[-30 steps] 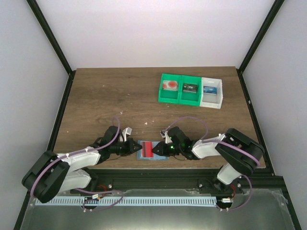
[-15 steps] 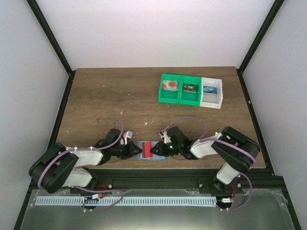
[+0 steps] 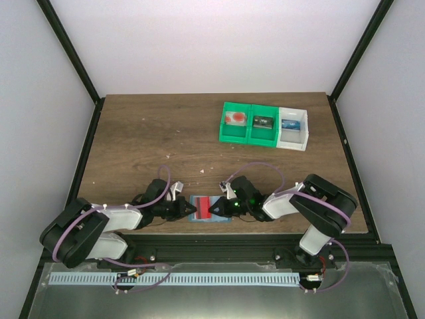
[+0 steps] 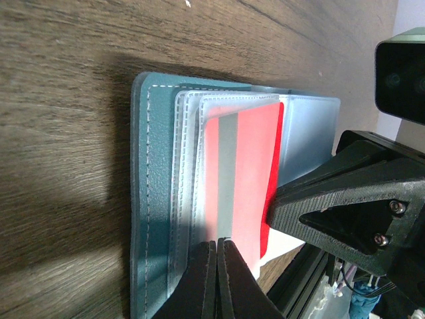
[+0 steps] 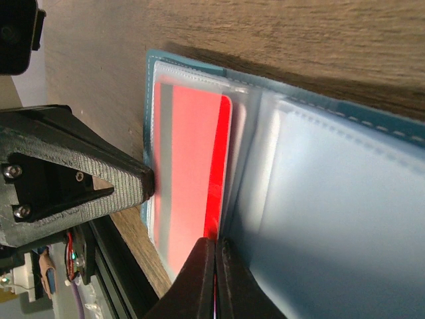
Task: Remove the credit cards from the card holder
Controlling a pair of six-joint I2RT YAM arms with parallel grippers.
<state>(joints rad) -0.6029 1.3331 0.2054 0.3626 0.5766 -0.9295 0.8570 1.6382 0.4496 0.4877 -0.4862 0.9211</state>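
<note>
card holder [image 3: 207, 218] on table [image 3: 146, 139] between left pincer [image 3: 188, 209] and right pincer [image 3: 214, 209], bins [image 3: 249, 139] behind

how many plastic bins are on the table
3, side by side in a row at the far right of the table: the left green bin, the middle green bin, the white bin rightmost. None looks hidden.

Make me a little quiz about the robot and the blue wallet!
1. True or false: the left hand and the right hand are both shut.
2. What colour is the card in the card holder? A green, B red, C yellow.
3. Fill in: beside the white bin stand ___ green bins.
Key: 1 true; 2 B; 3 two.
</note>
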